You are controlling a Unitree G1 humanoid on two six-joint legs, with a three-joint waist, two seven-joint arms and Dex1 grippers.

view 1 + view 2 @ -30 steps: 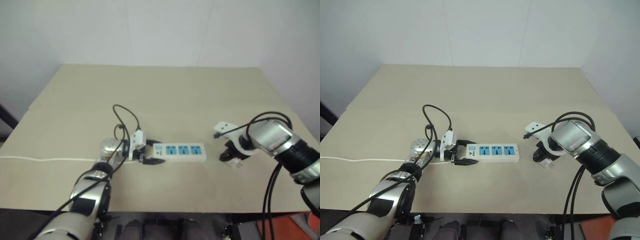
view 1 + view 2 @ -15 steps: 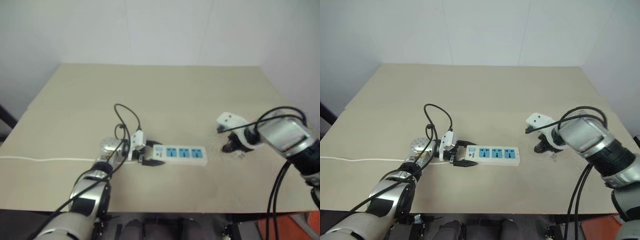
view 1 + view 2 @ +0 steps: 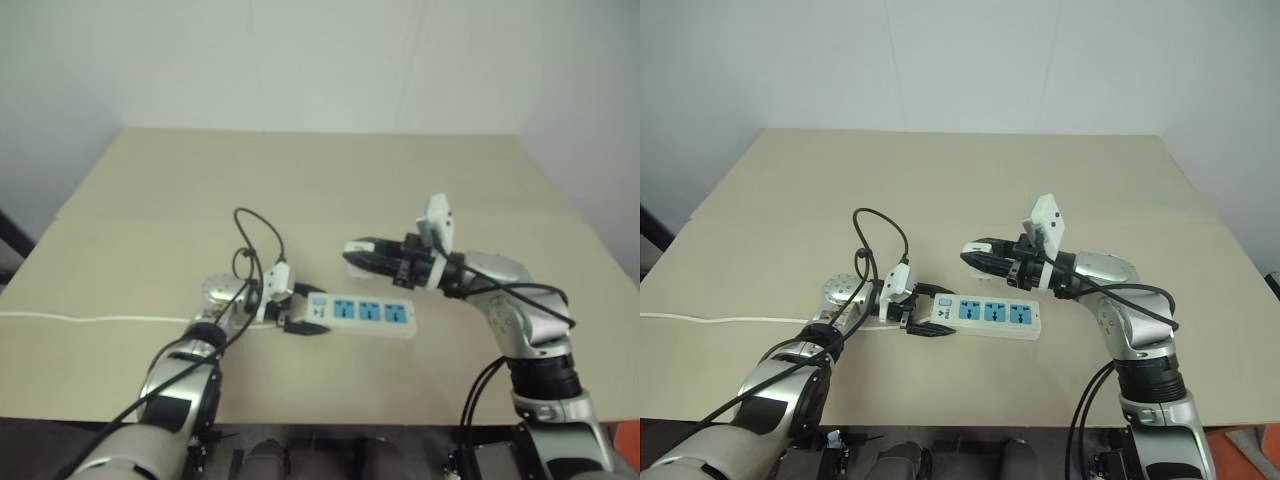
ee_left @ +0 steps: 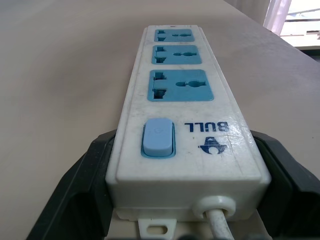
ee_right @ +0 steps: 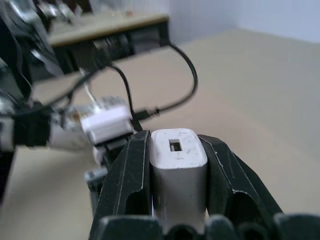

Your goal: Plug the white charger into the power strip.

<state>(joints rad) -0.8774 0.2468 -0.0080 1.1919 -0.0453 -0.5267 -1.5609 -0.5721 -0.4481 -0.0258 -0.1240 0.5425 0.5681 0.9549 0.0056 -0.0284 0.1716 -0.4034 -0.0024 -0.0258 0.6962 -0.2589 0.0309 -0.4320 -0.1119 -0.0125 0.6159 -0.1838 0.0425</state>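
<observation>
The power strip [image 3: 990, 313], a white bar with three blue sockets, lies flat on the table in front of me. My left gripper [image 3: 925, 318] is shut on its switch end, one black finger [image 4: 82, 192] on each side of the bar. My right gripper [image 3: 978, 255] hangs above the table just behind the strip's middle and points left. It is shut on the white charger [image 5: 177, 165], whose end face with a small slot pokes out between the fingertips. The charger's prongs are hidden.
The strip's thin white cord [image 3: 730, 321] runs off to the table's left edge. A black cable loop [image 3: 880, 240] arches over my left wrist. The beige table [image 3: 970, 180] stretches bare behind the strip and to its right.
My right gripper has lifted off the table at the right and swung left with the charger, turning to point left above the strip. The left gripper and the strip stayed put.
</observation>
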